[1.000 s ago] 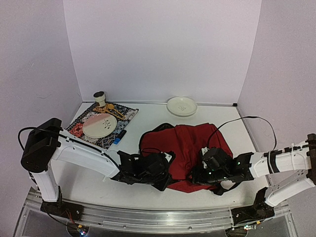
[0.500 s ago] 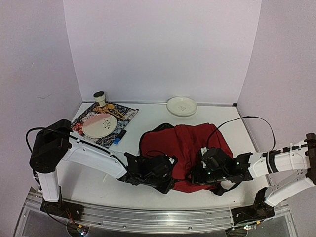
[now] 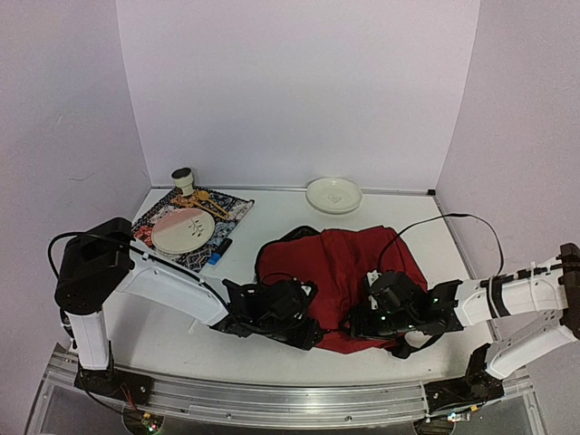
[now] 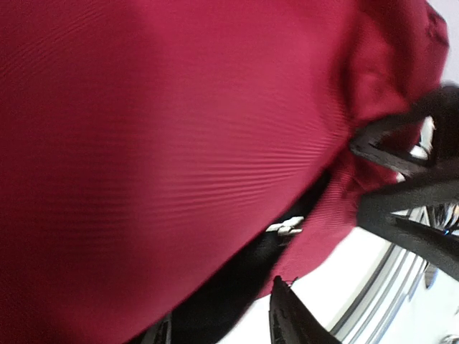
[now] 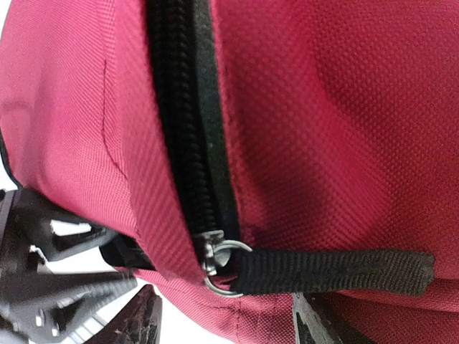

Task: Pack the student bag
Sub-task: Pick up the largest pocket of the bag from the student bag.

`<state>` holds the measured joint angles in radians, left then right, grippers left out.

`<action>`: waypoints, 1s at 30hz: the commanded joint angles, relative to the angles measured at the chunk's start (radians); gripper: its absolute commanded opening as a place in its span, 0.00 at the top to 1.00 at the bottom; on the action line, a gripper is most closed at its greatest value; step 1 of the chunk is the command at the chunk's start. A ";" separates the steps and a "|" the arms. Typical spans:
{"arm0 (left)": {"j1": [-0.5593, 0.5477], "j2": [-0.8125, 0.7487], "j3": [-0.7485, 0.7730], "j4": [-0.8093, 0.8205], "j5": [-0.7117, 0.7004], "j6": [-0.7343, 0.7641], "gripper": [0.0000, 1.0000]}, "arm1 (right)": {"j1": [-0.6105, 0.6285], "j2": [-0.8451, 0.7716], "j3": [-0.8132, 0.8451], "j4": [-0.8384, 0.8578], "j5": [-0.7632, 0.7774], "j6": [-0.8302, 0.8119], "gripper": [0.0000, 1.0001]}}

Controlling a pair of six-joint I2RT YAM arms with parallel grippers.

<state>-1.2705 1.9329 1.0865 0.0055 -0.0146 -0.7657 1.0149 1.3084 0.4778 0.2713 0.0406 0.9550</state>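
Note:
The student bag (image 3: pixel 340 267) is a dark-red backpack lying flat at the table's centre. My left gripper (image 3: pixel 304 328) is at its near-left edge. In the left wrist view the jaws (image 4: pixel 226 326) are open, with red fabric (image 4: pixel 143 129) and a small metal zipper pull (image 4: pixel 289 228) just ahead of them. My right gripper (image 3: pixel 362 322) is at the bag's near edge. In the right wrist view it (image 5: pixel 226 322) is open, its fingertips (image 5: pixel 143 319) either side of the bag's seam. The black zipper (image 5: pixel 179 122), its slider (image 5: pixel 211 251) and a black pull strap (image 5: pixel 337 271) lie just beyond them.
At the back left a patterned cloth (image 3: pixel 231 210) holds a plate (image 3: pixel 183 231), gold cutlery and a cup (image 3: pixel 183 178). A small blue item (image 3: pixel 216 256) lies beside it. A white bowl (image 3: pixel 333 194) stands at the back. A black cable (image 3: pixel 435 222) arches over the bag's right side.
My left gripper moved right along the bag's near edge, then eased back a little to the left. My right gripper has barely moved.

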 commanded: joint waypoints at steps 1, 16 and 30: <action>0.056 -0.052 -0.086 0.145 0.043 -0.167 0.51 | -0.002 0.019 0.018 0.006 -0.030 0.001 0.39; 0.056 0.028 0.005 0.170 0.121 -0.236 0.54 | -0.002 0.022 0.012 0.025 -0.033 0.004 0.39; 0.056 -0.021 -0.030 0.261 0.152 -0.271 0.81 | -0.002 0.026 0.008 0.035 -0.032 -0.004 0.39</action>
<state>-1.2201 1.9518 1.0596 0.1926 0.1326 -1.0265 1.0149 1.3234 0.4778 0.3154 0.0147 0.9557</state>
